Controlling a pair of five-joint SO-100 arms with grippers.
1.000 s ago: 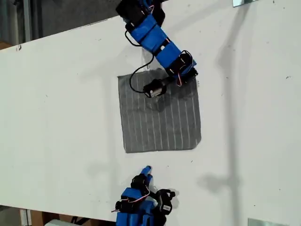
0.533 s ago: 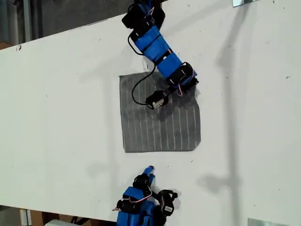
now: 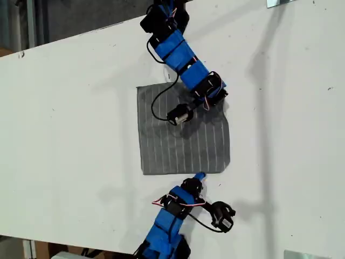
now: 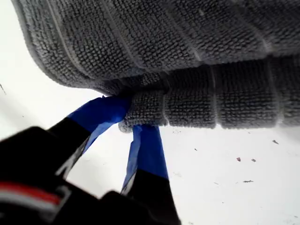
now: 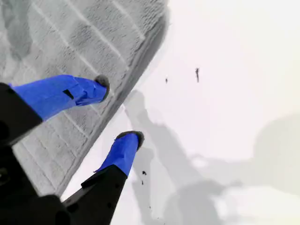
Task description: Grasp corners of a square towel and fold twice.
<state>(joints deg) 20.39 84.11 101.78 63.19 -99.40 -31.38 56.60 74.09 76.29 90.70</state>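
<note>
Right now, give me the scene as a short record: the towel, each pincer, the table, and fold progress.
towel: grey with thin pale stripes, spread mostly flat
table: white, towel lies on it
first pincer: shut on the towel's edge close to a rounded corner, cloth bunched at the tips
second pincer: open, straddling another towel edge, one finger over cloth, the other over bare table, gripping nothing
folds: none visible yet

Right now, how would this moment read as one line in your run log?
first gripper: shut on towel edge | second gripper: open, straddling towel edge | towel: flat, unfolded
</note>
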